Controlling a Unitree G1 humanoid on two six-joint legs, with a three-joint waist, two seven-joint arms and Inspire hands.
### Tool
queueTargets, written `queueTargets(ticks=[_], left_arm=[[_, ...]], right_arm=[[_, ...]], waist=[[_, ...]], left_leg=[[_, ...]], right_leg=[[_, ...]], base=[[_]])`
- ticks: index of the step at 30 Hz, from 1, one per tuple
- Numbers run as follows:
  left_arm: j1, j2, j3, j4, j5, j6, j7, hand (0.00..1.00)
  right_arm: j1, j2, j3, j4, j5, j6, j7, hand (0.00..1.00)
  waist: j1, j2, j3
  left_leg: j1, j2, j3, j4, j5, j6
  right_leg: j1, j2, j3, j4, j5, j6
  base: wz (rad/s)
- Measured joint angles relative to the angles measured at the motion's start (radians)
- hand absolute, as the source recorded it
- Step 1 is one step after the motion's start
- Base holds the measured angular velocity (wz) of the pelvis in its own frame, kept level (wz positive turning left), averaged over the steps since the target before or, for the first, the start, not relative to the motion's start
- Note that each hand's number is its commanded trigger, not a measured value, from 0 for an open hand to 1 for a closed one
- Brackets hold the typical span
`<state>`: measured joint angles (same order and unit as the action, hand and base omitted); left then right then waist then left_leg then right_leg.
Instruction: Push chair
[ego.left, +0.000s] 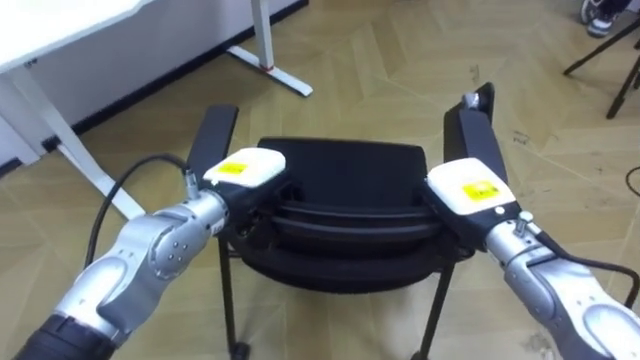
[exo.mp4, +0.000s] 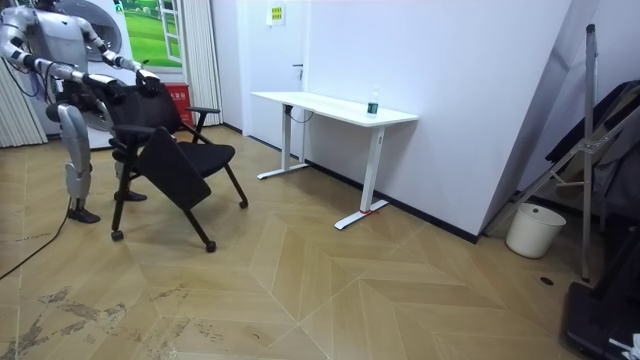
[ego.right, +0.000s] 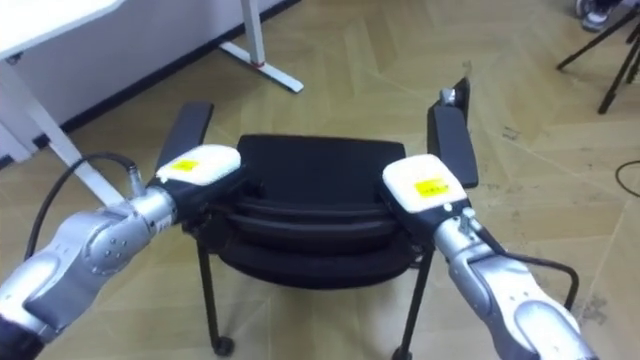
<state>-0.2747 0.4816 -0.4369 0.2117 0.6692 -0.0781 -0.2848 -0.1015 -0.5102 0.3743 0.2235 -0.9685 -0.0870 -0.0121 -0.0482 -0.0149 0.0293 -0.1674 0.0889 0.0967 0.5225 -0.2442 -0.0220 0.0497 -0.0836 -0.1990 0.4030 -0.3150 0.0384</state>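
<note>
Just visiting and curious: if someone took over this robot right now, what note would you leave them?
Left hand: on the backrest top of the black chair, at its left end; fingers hidden.
Right hand: on the right end, fingers hidden too.
The chair stands directly before the robot, seat facing away, well apart from the white desk.
Done: both hands placed.
Left: the push itself, probably toward the desk.

We read no text: yellow labels (ego.left: 232, 168) on the left hand (ego.left: 250, 172) and right hand (ego.left: 470, 190) and a yellow sign (exo.mp4: 275, 15) on the far wall (exo.mp4: 450, 90) are illegible.
</note>
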Motion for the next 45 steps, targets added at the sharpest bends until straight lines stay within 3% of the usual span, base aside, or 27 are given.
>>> queueTargets(ticks=[1,4,6,8,15,18,19,21,23,27,28,29,30,32,33,36,38,40,42,45], left_arm=[[-0.004,-0.004,-0.001,0.017,0.000,-0.006,0.008,1.00],[-0.003,-0.012,-0.010,0.039,0.010,-0.003,0.019,1.00],[-0.002,-0.022,-0.014,0.054,0.013,-0.001,0.035,1.00],[0.001,-0.029,-0.021,0.070,0.009,-0.002,0.044,1.00],[0.015,-0.029,-0.011,0.055,0.012,-0.017,0.049,1.00],[0.008,-0.029,-0.010,0.042,0.014,-0.021,0.048,1.00],[0.000,-0.027,-0.009,0.036,0.013,-0.025,0.047,1.00],[-0.010,-0.024,-0.006,0.037,0.010,-0.025,0.047,1.00],[-0.018,-0.028,-0.008,0.040,0.010,-0.023,0.051,1.00],[-0.030,-0.020,-0.022,0.055,0.012,-0.038,0.071,1.00],[-0.042,-0.018,-0.030,0.067,0.011,-0.045,0.080,1.00],[-0.051,-0.009,-0.033,0.066,0.007,-0.049,0.084,1.00],[-0.060,-0.001,-0.038,0.068,0.003,-0.053,0.086,1.00],[-0.080,0.003,-0.042,0.091,0.000,-0.063,0.095,1.00],[-0.085,0.005,-0.043,0.094,0.000,-0.066,0.096,1.00],[-0.088,0.015,-0.048,0.115,0.005,-0.079,0.113,1.00],[-0.082,0.022,-0.048,0.114,0.010,-0.078,0.121,1.00],[-0.081,0.025,-0.048,0.111,0.008,-0.076,0.121,1.00],[-0.080,0.025,-0.048,0.109,0.008,-0.077,0.121,1.00],[-0.080,0.026,-0.044,0.102,0.008,-0.074,0.124,1.00]], right_arm=[[-0.002,0.005,0.004,0.013,-0.001,-0.007,-0.012,1.00],[-0.002,0.006,0.018,0.033,-0.002,-0.017,-0.033,1.00],[-0.003,0.006,0.018,0.040,-0.002,-0.021,-0.044,1.00],[-0.003,-0.005,0.033,0.045,-0.002,-0.022,-0.064,1.00],[-0.001,-0.011,0.030,0.079,-0.018,-0.056,-0.143,1.00],[-0.001,-0.025,0.030,0.079,-0.016,-0.058,-0.170,1.00],[-0.007,-0.036,0.030,0.082,-0.014,-0.068,-0.183,1.00],[-0.020,-0.034,0.030,0.087,-0.012,-0.069,-0.194,1.00],[-0.024,-0.040,0.032,0.086,-0.007,-0.066,-0.197,1.00],[-0.026,-0.031,0.038,0.122,-0.001,-0.067,-0.231,1.00],[-0.027,-0.031,0.038,0.127,0.000,-0.067,-0.241,1.00],[-0.030,-0.030,0.039,0.126,0.004,-0.067,-0.250,1.00],[-0.033,-0.030,0.041,0.127,0.005,-0.067,-0.257,1.00],[-0.037,-0.022,0.043,0.129,0.005,-0.061,-0.266,1.00],[-0.038,-0.019,0.044,0.128,0.006,-0.056,-0.269,1.00],[-0.038,-0.008,0.060,0.126,0.012,-0.043,-0.270,1.00],[-0.032,-0.008,0.072,0.116,0.012,-0.042,-0.272,1.00],[-0.032,-0.009,0.074,0.114,0.012,-0.043,-0.276,1.00],[-0.032,-0.009,0.073,0.109,0.012,-0.043,-0.276,1.00],[-0.033,-0.013,0.072,0.098,0.012,-0.040,-0.275,1.00]], waist=[[-0.003,0.003,0.0019],[-0.016,0.002,-0.0066],[-0.012,0.006,-0.0071],[-0.010,0.014,-0.0137],[-0.003,-0.004,-0.0161],[-0.003,-0.011,-0.0266],[-0.001,-0.011,-0.0311],[-0.002,-0.022,-0.0269],[-0.005,-0.020,-0.0223],[-0.021,0.009,-0.0097],[-0.022,0.023,-0.0051],[-0.024,0.027,-0.0060],[-0.025,0.028,-0.0031],[-0.026,0.042,0.0043],[-0.025,0.043,0.0063],[-0.027,0.039,0.0085],[-0.033,0.032,0.0078],[-0.050,0.029,0.0062],[-0.060,0.019,-0.0014],[-0.063,0.028,-0.0094]], left_leg=[[-0.006,0.005,-0.005,0.032,-0.012,-0.004],[-0.016,0.009,-0.004,0.071,-0.026,-0.009],[-0.015,0.011,-0.004,0.086,-0.025,-0.010],[-0.013,0.005,-0.005,0.084,-0.023,-0.013],[-0.022,-0.014,0.009,0.064,-0.023,-0.005],[-0.030,-0.034,0.043,0.046,-0.031,0.022],[-0.025,-0.048,0.076,0.045,-0.040,0.038],[-0.011,-0.070,0.099,0.049,-0.061,0.061],[0.002,-0.085,0.126,0.084,-0.101,0.088],[0.006,-0.067,0.127,0.150,-0.164,0.114],[0.007,-0.063,0.124,0.162,-0.177,0.121],[0.004,-0.062,0.126,0.170,-0.186,0.130],[0.003,-0.062,0.125,0.173,-0.191,0.134],[0.004,-0.050,0.125,0.181,-0.206,0.142],[0.004,-0.047,0.125,0.184,-0.210,0.143],[0.026,-0.043,0.125,0.189,-0.232,0.139],[0.051,-0.044,0.123,0.195,-0.257,0.133],[0.064,-0.049,0.099,0.205,-0.280,0.123],[0.080,-0.050,0.089,0.206,-0.300,0.116],[0.113,-0.031,0.064,0.203,-0.330,0.082]], right_leg=[[-0.001,0.002,-0.006,0.026,-0.026,-0.004],[-0.015,-0.007,-0.018,0.105,-0.080,-0.009],[-0.020,-0.010,-0.019,0.128,-0.087,-0.015],[-0.022,-0.021,-0.015,0.144,-0.096,-0.016],[-0.042,-0.044,0.012,0.144,-0.100,-0.002],[-0.055,-0.076,0.028,0.143,-0.097,0.021],[-0.069,-0.098,0.044,0.161,-0.097,0.034],[-0.099,-0.133,0.063,0.243,-0.100,0.047],[-0.176,-0.182,0.063,0.422,-0.055,0.050],[-0.244,-0.195,0.064,0.577,0.065,0.026],[-0.274,-0.193,0.067,0.610,0.112,0.021],[-0.307,-0.193,0.078,0.637,0.143,0.021],[-0.320,-0.191,0.080,0.647,0.140,0.027],[-0.387,-0.153,0.065,0.654,0.080,0.033],[-0.408,-0.144,0.056,0.652,0.074,0.032],[-0.474,-0.074,0.018,0.492,0.067,0.024],[-0.487,-0.032,-0.019,0.332,0.103,-0.017],[-0.483,-0.012,-0.028,0.252,0.132,-0.032],[-0.477,-0.007,-0.024,0.222,0.150,-0.048],[-0.449,-0.002,-0.062,0.242,0.152,-0.084]], base=[[0.26],[0.21],[0.05],[0.02],[-0.07],[-0.11],[-0.28],[-0.29],[-0.20],[-0.08],[-0.11],[-0.12],[-0.11],[-0.04],[0.00],[0.02],[0.10],[0.27],[0.26],[0.15]])
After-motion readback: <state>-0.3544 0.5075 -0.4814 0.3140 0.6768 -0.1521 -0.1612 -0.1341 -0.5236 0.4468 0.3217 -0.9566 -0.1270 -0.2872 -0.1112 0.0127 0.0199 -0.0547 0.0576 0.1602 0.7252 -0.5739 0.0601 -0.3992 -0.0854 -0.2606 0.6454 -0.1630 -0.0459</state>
